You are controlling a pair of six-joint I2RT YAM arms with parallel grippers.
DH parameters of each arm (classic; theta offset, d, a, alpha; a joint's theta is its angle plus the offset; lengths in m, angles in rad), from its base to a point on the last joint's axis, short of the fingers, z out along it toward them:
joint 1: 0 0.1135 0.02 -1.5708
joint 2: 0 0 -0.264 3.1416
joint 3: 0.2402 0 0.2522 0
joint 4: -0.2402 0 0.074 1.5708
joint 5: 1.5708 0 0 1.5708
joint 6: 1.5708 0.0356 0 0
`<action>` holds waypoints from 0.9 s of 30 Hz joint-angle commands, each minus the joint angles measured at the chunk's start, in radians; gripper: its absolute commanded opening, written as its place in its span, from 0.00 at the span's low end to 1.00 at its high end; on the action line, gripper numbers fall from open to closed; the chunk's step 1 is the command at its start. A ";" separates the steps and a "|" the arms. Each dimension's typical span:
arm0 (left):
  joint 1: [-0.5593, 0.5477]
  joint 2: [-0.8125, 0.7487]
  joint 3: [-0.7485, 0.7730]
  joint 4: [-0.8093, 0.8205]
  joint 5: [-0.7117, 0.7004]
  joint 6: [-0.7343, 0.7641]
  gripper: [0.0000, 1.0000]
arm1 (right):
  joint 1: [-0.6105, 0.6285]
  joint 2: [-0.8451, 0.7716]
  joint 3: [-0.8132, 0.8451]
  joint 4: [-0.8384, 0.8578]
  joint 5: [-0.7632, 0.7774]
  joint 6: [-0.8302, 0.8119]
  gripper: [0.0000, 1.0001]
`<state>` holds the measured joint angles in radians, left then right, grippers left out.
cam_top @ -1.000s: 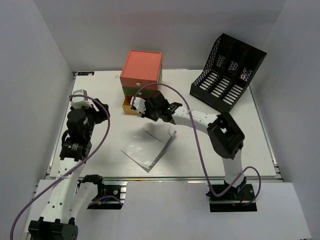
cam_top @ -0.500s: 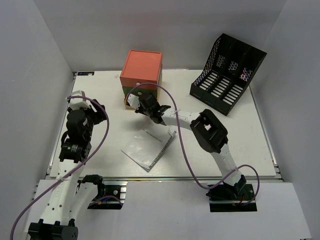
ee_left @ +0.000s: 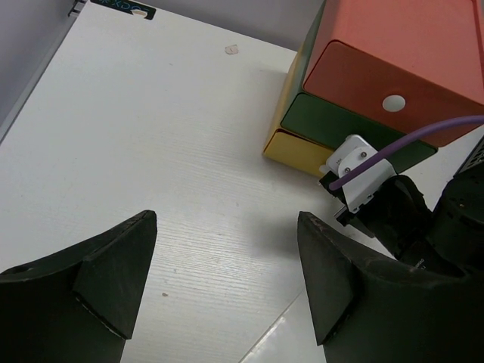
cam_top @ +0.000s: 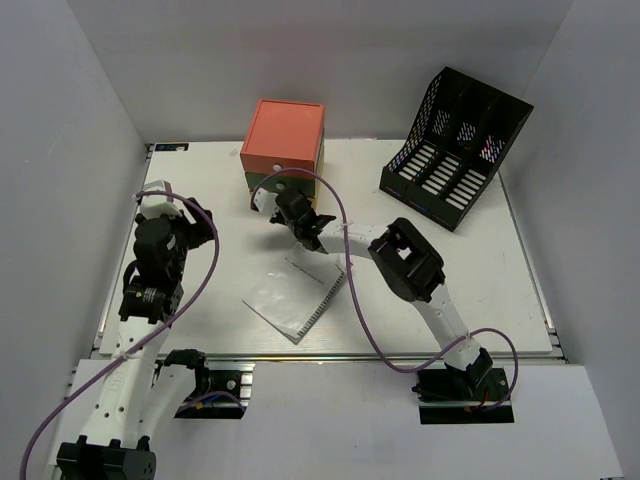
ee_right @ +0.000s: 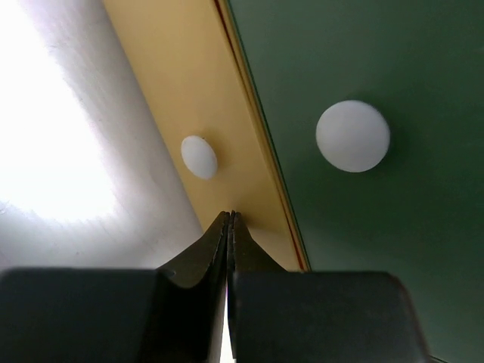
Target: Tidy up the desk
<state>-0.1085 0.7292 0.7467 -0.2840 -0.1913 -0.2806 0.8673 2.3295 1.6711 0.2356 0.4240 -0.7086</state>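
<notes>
The white desk (cam_top: 200, 170) carries a small drawer box (cam_top: 284, 135) with orange, green and yellow drawers. My right gripper (cam_top: 273, 206) is shut and empty. In the right wrist view its tips (ee_right: 229, 219) press on the yellow drawer front (ee_right: 174, 91), just below that drawer's white knob (ee_right: 199, 156) and beside the green drawer (ee_right: 378, 227). The yellow drawer (ee_left: 295, 147) sits almost flush under the green one (ee_left: 333, 125). My left gripper (cam_top: 197, 224) is open and empty over bare desk (ee_left: 136, 113), left of the box, its jaws (ee_left: 227, 227) wide apart.
A clear sleeve with a spiral notebook (cam_top: 298, 290) lies in the middle of the desk, near the right arm's forearm. A black mesh file rack (cam_top: 455, 150) stands at the back right. A metal rail (cam_top: 330, 357) runs along the near edge.
My right gripper has moved toward the drawer box, and the yellow drawer that stuck out has slid in almost flush. The left arm has not moved.
</notes>
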 commanded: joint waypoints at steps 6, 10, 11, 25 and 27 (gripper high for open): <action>0.001 -0.027 -0.020 0.045 0.088 0.018 0.85 | -0.018 -0.028 0.047 0.028 0.026 0.010 0.00; 0.001 -0.048 -0.046 0.088 0.235 0.040 0.82 | -0.017 -0.247 -0.048 -0.216 -0.413 0.196 0.00; 0.001 -0.053 -0.053 0.097 0.274 0.047 0.78 | -0.020 -0.296 -0.053 -0.298 -0.509 0.221 0.06; -0.045 0.366 -0.024 0.191 0.937 0.080 0.83 | -0.353 -0.909 -0.531 -0.696 -1.030 0.646 0.83; -0.055 0.432 -0.023 0.190 0.934 0.077 0.85 | -0.405 -0.930 -0.604 -0.725 -1.121 0.655 0.86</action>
<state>-0.1486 1.1130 0.6849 -0.0841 0.6209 -0.2092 0.5026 1.4071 1.1584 -0.3561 -0.5060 -0.1318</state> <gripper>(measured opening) 0.844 0.852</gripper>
